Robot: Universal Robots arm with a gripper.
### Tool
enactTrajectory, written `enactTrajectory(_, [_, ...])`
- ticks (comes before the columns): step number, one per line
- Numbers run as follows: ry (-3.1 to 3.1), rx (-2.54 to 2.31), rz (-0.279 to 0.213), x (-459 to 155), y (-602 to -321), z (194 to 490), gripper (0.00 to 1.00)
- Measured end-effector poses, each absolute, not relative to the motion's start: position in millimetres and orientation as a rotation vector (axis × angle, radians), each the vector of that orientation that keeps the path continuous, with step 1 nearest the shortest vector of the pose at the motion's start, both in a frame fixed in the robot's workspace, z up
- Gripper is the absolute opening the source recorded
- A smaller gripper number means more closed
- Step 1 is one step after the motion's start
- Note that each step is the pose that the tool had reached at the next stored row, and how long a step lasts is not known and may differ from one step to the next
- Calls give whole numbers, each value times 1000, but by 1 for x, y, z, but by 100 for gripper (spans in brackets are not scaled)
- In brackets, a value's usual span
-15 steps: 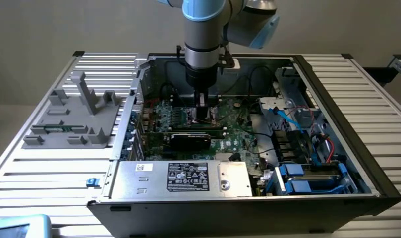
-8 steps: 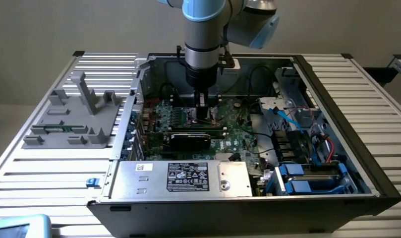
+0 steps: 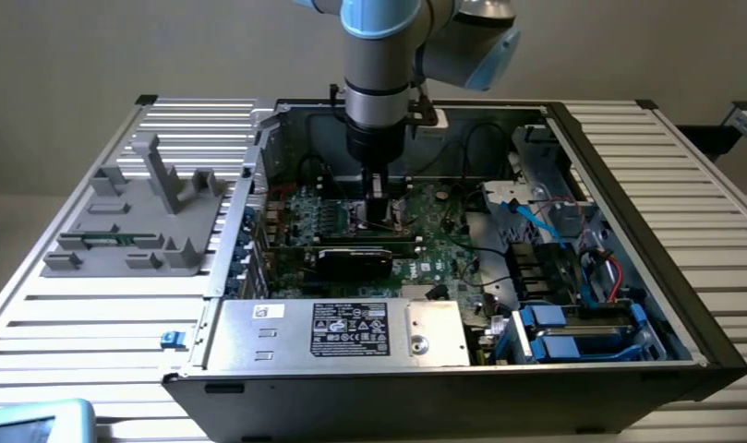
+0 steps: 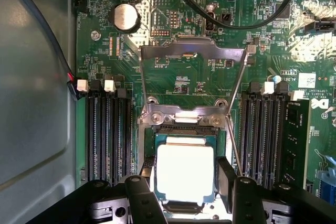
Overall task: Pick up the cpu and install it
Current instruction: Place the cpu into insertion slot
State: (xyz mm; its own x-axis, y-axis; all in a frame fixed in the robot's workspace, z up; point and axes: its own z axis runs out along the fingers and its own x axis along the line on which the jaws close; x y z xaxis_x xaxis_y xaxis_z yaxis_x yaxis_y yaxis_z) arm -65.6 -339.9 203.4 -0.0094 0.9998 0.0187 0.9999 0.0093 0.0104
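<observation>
Your fingers (image 4: 227,181) are down inside the open computer case (image 3: 571,138), at the end of the arm (image 3: 379,65), which reaches straight down over the green motherboard (image 4: 184,77). They are closed partway, and the cpu (image 4: 185,174) sits right between them. One finger lies against each of two opposite edges of the chip, so you have it gripped by its sides. Its shiny metal top faces the wrist camera and glares bright. Directly under the fingers is the socket (image 4: 178,129), and the chip lines up squarely inside the socket's outline. You cannot tell whether it is already seated or is held just above the contacts. Just beyond the fingertips the metal load plate (image 4: 191,51) is swung open on its hinge, clear of the chip. Memory slots (image 4: 107,135) run along one side of the fingers, with another bank on the opposite side. Farther past the load plate a round coin cell (image 4: 126,17) sits on the board, and a black cable (image 4: 236,22) loops across it. Well apart from the fingers, outside the case toward the exterior view's left, the grey fixture block (image 3: 139,221) rests on the slatted worktop (image 3: 693,166).
</observation>
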Motion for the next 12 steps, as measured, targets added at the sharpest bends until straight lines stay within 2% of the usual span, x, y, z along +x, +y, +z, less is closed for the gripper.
enactTrajectory(12, [-2233,-2212,-19,-65,-340,205,55])
